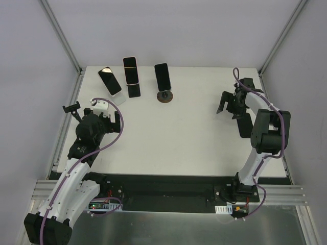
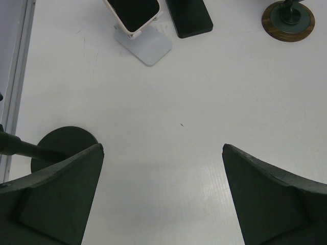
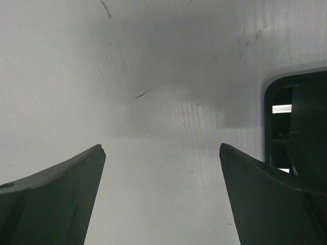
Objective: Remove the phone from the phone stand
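Three phones propped on stands along the far edge of the counter [image 1: 194, 138], toward the far-left corner: a white-cased phone [image 1: 110, 81] on a white stand [image 2: 145, 48], a middle phone [image 1: 131, 70], and a right phone [image 1: 162, 75] on a round-footed stand [image 1: 165, 97]. All seated, none lifted yet. Judged to be the approach step.

Left gripper [image 2: 162, 148] near the left edge, spread wide, holding nothing, aimed at the white-cased phone, though the target is probably the black phone by the right edge. Right gripper [image 3: 162, 147] by the right edge, likewise wide apart and empty, right beside the black phone.

Long axis of the white-cased phone slanted from far-left to near-right, top end leaning back toward the far-left corner, screen up and facing the near edge.

Next: move the right gripper right, over the black phone, straddle the phone across its narrow sides, close, then lift along the lean without dragging the stand.
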`<action>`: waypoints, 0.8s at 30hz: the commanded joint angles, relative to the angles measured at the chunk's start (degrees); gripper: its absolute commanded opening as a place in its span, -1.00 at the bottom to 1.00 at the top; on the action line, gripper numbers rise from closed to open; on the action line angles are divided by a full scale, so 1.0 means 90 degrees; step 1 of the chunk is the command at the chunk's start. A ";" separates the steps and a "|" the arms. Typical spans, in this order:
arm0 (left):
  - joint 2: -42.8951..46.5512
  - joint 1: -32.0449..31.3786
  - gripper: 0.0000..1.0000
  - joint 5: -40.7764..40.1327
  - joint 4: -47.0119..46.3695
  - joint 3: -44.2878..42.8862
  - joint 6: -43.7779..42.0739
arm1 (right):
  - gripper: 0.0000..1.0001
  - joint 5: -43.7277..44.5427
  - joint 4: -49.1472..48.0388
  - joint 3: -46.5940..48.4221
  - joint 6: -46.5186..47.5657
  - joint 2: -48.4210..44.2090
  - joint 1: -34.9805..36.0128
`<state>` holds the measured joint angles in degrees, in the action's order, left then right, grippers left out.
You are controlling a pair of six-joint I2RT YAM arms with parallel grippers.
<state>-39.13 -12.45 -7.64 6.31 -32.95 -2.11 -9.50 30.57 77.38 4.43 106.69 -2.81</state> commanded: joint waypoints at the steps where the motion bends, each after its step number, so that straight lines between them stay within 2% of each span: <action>1: 0.0032 -0.0062 0.98 0.0068 -0.0222 0.0018 -0.0039 | 0.94 -0.0224 -0.0232 0.0035 -0.0199 0.0147 -0.0205; 12: -0.0046 -0.0072 0.98 0.0097 -0.0222 0.0018 -0.0029 | 0.94 -0.0058 -0.0174 0.0074 -0.0140 0.0518 -0.0528; 24: -0.0036 -0.0062 0.98 0.0077 -0.0212 0.0009 -0.0049 | 0.95 0.0166 -0.0174 0.0093 -0.0082 0.0362 -0.0606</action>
<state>-39.70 -12.45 -7.53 6.31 -32.93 -2.13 -9.89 28.88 77.25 3.44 111.07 -7.22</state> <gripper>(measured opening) 0.992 0.971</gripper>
